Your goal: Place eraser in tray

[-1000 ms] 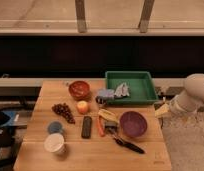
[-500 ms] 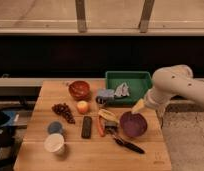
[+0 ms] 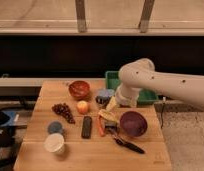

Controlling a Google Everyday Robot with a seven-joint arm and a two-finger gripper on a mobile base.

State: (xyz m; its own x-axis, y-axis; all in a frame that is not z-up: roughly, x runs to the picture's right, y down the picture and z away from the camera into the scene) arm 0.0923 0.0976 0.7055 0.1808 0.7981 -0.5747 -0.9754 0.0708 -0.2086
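The eraser (image 3: 86, 126), a small dark block, lies on the wooden table (image 3: 95, 157) left of centre, in front of an orange fruit (image 3: 83, 106). The green tray (image 3: 111, 78) stands at the table's back right, largely hidden behind my white arm (image 3: 160, 82). The arm reaches in from the right. My gripper (image 3: 112, 104) hangs open and empty at the tray's front left corner, beside a grey-blue object (image 3: 104, 95). It sits to the right of and behind the eraser, apart from it.
A purple bowl (image 3: 133, 123), a black-handled tool (image 3: 127, 145) and an orange-handled tool (image 3: 100, 125) lie right of the eraser. A red-brown bowl (image 3: 79, 89), grapes (image 3: 62, 111), a blue cup (image 3: 55, 127) and a white cup (image 3: 54, 143) stand to the left.
The arm has swung from the table's right edge leftward across the tray, bringing the gripper toward the table's middle. Nothing on the table has moved.
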